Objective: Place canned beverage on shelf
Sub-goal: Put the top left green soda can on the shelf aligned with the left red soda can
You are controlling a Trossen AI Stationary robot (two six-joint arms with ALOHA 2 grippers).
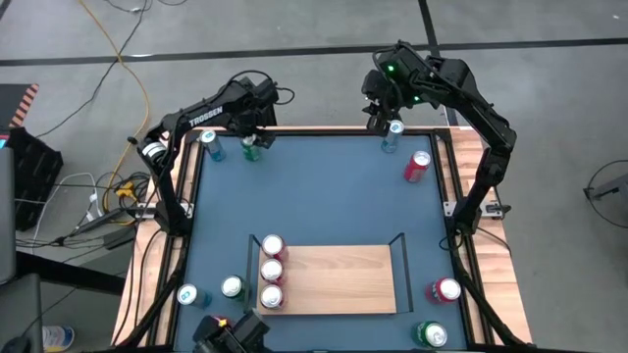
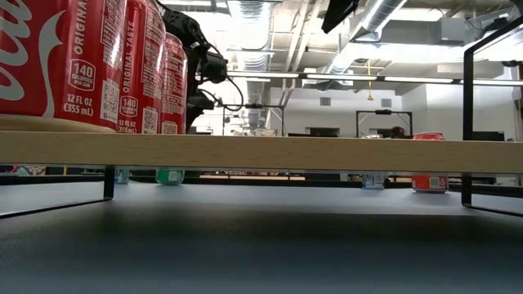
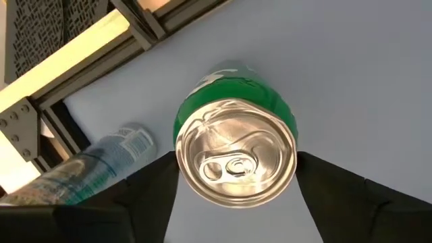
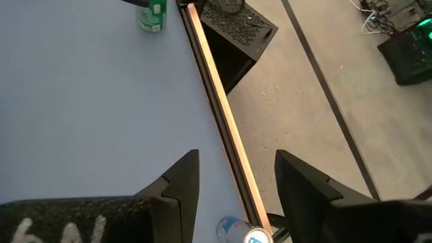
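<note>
Left end effector [image 3: 236, 196]: hovered at about 11 o'clock on the worktop [image 1: 324, 196], fingers apart on either side of the green can [image 3: 236, 158], not clamped on it in the left wrist view.
Green can: stood upright near the far edge, just beside a pale blue can [image 1: 210, 144] (the blue one sat toward the corner).
Right end effector [image 4: 236, 182]: hung at about 1 o'clock over the far edge, fingers apart with nothing between them.
Can under right arm: a light blue can [image 1: 392, 134] stood upright just below it.
Shelf [image 1: 343, 279]: lay at about 6 o'clock, a light-wood board with black rails at its short ends.
On the shelf: 3 red cans [image 1: 272, 272] stood in a row at its left end, touching or nearly so.
Other cans: 1 red can [image 1: 418, 165] stood upright at 2 o'clock; 2 pale cans [image 1: 232, 287] stood at 7 o'clock; a red can [image 1: 446, 290] and a green can [image 1: 432, 335] sat at 5 o'clock.
</note>
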